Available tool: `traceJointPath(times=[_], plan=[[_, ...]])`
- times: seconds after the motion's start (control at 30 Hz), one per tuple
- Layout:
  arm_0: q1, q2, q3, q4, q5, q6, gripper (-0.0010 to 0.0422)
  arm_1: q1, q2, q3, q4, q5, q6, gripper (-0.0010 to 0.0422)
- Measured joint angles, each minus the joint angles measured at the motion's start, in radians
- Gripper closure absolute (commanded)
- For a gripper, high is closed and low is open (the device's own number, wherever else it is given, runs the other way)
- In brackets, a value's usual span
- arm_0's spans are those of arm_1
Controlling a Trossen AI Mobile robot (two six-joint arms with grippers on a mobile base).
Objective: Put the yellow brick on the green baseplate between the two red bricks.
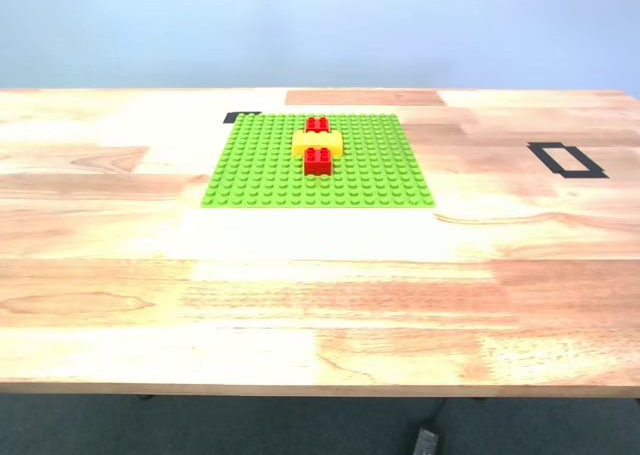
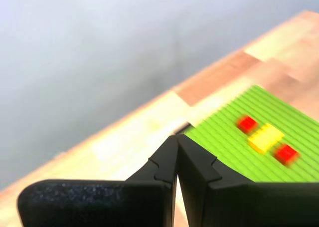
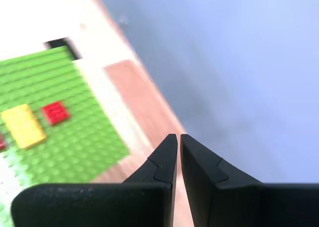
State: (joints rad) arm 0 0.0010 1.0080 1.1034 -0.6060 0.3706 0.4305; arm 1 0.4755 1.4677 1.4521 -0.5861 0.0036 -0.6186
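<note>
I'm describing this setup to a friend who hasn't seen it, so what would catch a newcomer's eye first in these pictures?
The lime-green baseplate stands out first, lying toward the far edge of the pale wooden table. On it the yellow brick sits between the two red bricks, in one short row. My first gripper and my second gripper both show shut jaws, holding nothing.

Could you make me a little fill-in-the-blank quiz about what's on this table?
1. The yellow brick sits between two ____ bricks.
2. All three bricks rest on the ____ baseplate.
3. My first gripper and my second gripper both have their jaws ____, holding nothing.
4. The baseplate lies on a ____ table.

Missing words: red; green; shut; wooden
</note>
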Motion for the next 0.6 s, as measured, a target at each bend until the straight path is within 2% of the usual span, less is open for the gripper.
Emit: traceJointPath(times=[0.13, 0.3, 0.43, 0.6], plan=[[0.000, -0.012, -0.024, 0.101, -0.007, -0.040, 0.0413, -0.076, -0.195, -0.206, 0.156, 0.003, 0.086, 0.0402], [0.003, -0.060, -0.161, 0.350, -0.010, -0.149, 0.0413, -0.196, -0.435, -0.494, 0.360, 0.008, 0.180, 0.0402], [0.003, -0.130, -0.319, 0.562, -0.018, -0.212, 0.0413, -0.286, -0.624, -0.677, 0.492, 0.000, 0.322, 0.0402], [0.003, -0.234, -0.513, 0.680, -0.161, -0.225, 0.0413, -0.399, -0.806, -0.867, 0.568, 0.004, 0.437, 0.0402]])
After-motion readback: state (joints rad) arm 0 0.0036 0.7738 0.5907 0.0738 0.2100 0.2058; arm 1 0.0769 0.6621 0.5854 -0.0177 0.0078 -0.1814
